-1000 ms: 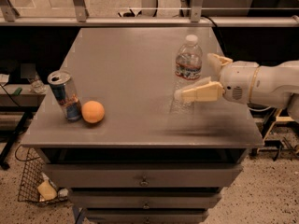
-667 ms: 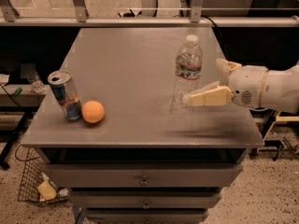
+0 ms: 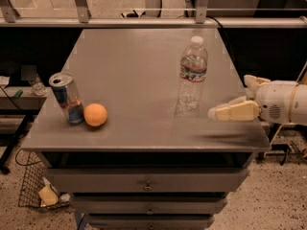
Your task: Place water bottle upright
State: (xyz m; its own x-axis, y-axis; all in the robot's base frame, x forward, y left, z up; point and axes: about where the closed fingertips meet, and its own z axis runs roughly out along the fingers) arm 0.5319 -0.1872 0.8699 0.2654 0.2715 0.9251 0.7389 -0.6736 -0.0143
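The water bottle (image 3: 193,75) was stood upright on the table (image 3: 129,56), just beyond the fingers (image 3: 235,112) and untouched by them. The gripper (image 3: 231,97) was held spread open at the table's edge, grasping nothing. A can (image 3: 67,97) and an orange (image 3: 95,114) were set well beyond the fingertips.

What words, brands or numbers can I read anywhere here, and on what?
Clear ribbed plastic water bottle, red-white-blue label band: print too blurred to read.
Blue-and-silver drink can: markings too blurred to read.
Robot's white hand, open, right of the bottle: no text visible.
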